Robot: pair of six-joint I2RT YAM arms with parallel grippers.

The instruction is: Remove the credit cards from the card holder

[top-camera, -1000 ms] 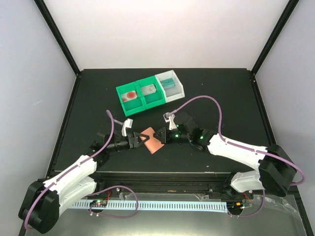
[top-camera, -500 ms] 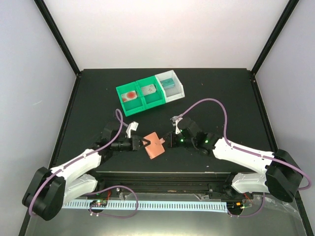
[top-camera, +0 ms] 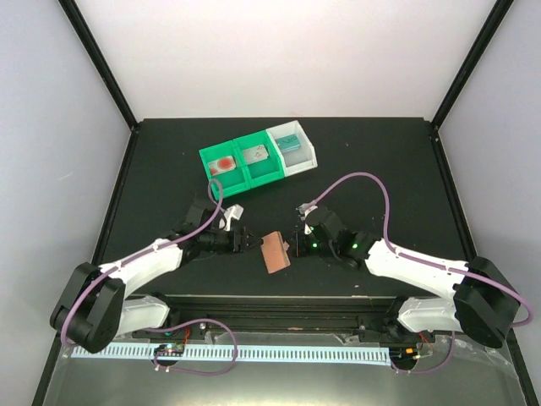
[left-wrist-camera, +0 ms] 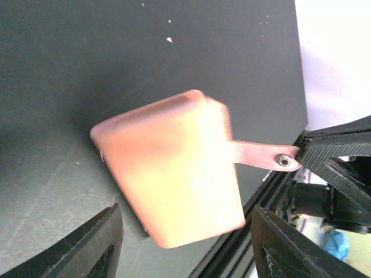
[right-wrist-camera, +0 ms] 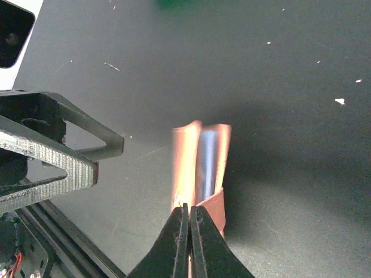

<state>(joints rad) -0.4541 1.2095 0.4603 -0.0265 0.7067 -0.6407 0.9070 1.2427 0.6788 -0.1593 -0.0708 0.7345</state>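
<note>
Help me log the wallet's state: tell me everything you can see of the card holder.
The card holder is a small salmon-brown wallet, leather by its look, folded almost shut; a pale blue lining shows in the narrow gap between its flaps. The right pincer is shut on its thin side tab, which bears a small metal stud. It seems lifted off the black table, a shadow beneath. The open left pincer flanks it, apparently without touching. No card shows.

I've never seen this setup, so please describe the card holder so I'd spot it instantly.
On the black table, look between the left gripper and the right gripper, near the front. The card holder is the small salmon fold there, unlike the green-and-white trays farther back.
</note>
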